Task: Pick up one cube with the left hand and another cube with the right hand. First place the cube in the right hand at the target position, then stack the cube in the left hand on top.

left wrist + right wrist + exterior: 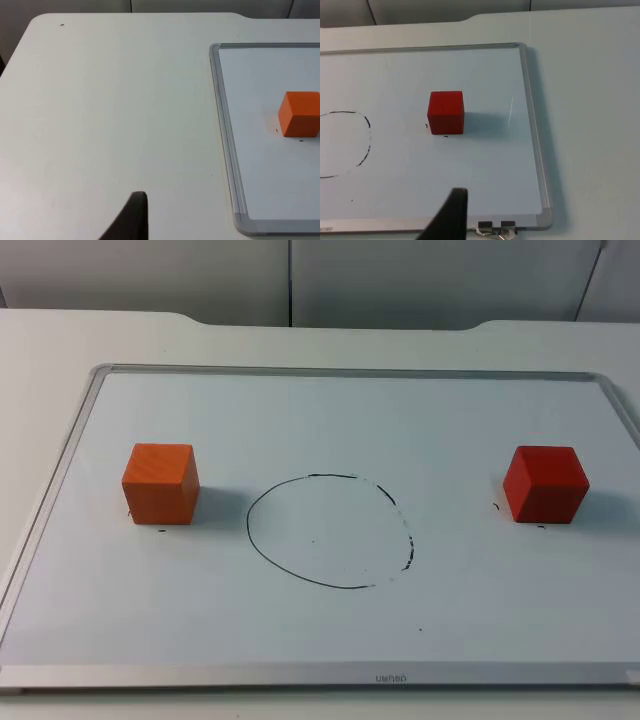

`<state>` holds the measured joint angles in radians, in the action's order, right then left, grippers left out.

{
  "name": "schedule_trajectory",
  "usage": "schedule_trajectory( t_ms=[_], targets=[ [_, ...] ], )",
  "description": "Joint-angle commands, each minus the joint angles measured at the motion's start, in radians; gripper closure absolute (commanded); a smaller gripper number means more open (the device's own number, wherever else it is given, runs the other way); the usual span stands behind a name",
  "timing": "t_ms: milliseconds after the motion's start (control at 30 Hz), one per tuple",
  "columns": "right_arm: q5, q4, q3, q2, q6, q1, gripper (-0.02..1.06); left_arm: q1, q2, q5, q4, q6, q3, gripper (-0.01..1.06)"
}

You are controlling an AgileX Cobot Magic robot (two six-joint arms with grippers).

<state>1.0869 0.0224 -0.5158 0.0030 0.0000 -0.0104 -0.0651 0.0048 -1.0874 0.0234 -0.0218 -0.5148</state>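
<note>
Small grey lettering on the whiteboard's (330,420) near metal frame is too faint to read. Farther in, a hand-drawn black circle (330,532) sits between a matte orange cube (160,483) and red cube (545,484). Whether either gripper's fingers are parted, I cannot tell.

Orange cube (160,483) shows matt wood grain; red cube (545,483) painted, matt; whiteboard (330,420) glossy, metal-framed.

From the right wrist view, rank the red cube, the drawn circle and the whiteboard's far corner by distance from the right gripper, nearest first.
1. red cube, on the whiteboard straight ahead of the right gripper's fingertip.
2. drawn circle, off to the cube's side.
3. The whiteboard's far corner, beyond the cube.
</note>
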Motion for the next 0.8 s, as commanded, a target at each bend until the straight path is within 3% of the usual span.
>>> schedule_trajectory(
  t_ms=[0,267,767],
  targets=[
    [-0.009,0.004,0.008,-0.003,0.000,-0.005,0.00,-0.002,-0.005,0.010,0.008,0.006,0.004,0.00],
    [-0.024,0.004,-0.021,0.011,-0.035,-0.005,0.00,-0.002,-0.005,0.010,0.008,0.006,0.004,0.00],
    [-0.114,0.006,-0.151,0.324,-0.117,-0.005,0.00,-0.002,-0.005,0.010,0.008,0.006,0.004,0.00]
  ],
)
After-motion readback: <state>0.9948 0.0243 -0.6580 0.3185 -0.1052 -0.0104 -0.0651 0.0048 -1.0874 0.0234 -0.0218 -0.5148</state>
